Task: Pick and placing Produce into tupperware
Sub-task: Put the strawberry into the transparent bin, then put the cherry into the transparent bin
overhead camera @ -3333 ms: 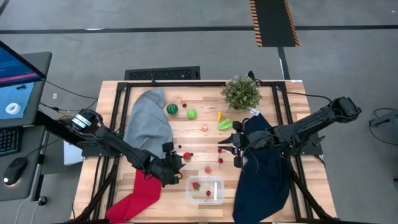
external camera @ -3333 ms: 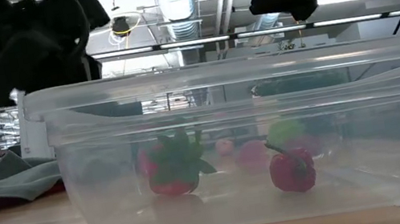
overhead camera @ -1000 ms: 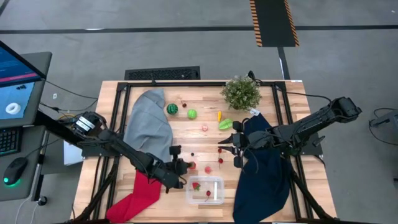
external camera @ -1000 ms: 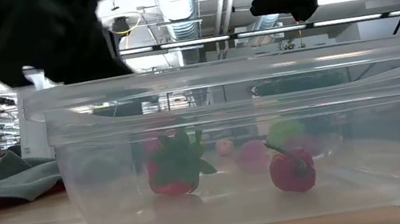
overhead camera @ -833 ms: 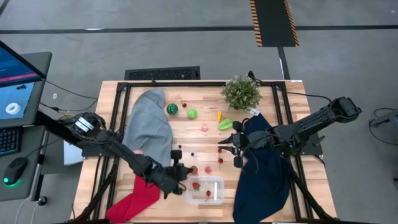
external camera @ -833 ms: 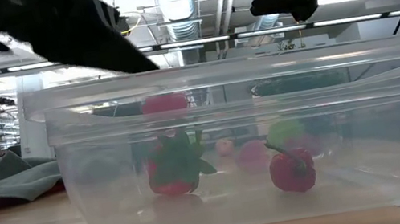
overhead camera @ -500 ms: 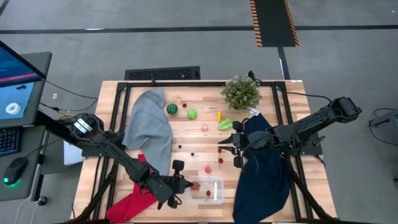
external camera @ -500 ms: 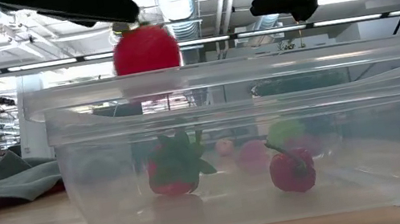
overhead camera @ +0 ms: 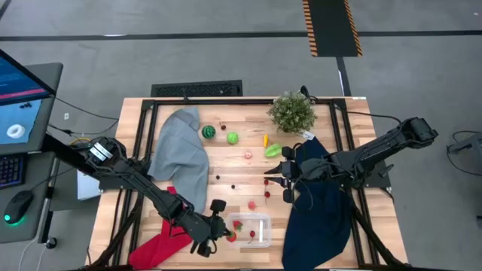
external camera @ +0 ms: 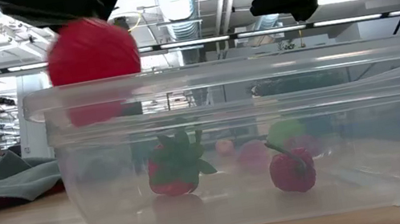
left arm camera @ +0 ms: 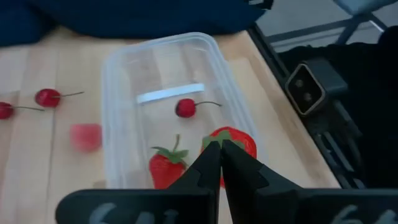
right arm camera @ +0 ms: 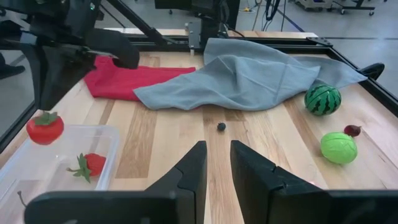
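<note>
My left gripper [overhead camera: 224, 232] is shut on a round red toy tomato [external camera: 92, 61] with a green top [right arm camera: 45, 117]. It holds the tomato at rim height over the left end of the clear tupperware [overhead camera: 263, 219]. A strawberry [left arm camera: 163, 169] and a cherry [left arm camera: 185, 108] lie on the container's floor. My right gripper [overhead camera: 270, 179] hangs open above the table's middle, touching nothing. On the boards rest the striped melon [overhead camera: 208, 132], a green ball [overhead camera: 233, 138], pink pieces [overhead camera: 252, 204] and cherries [overhead camera: 267, 194]. My left gripper pinches the tomato at its top [left arm camera: 219, 135] between the two shut fingers, which point down from above. The tomato hangs below the fingertips [left arm camera: 212, 154], lifted clear of the table, its lower part level with the container's rim [external camera: 178, 79].
A bushy potted plant [overhead camera: 292, 111] stands at the far edge. A grey cloth [overhead camera: 181, 150] and a red cloth [overhead camera: 162, 241] lie left of the container, and a navy cloth [overhead camera: 320, 211] lies right of it under the right arm. A black frame borders the table.
My left gripper, having shut on the tomato, has carried it up off the boards and toward the near edge, from beside the grey cloth to over the container's left end. In the low view the tomato rose above the rim and shifted left.
</note>
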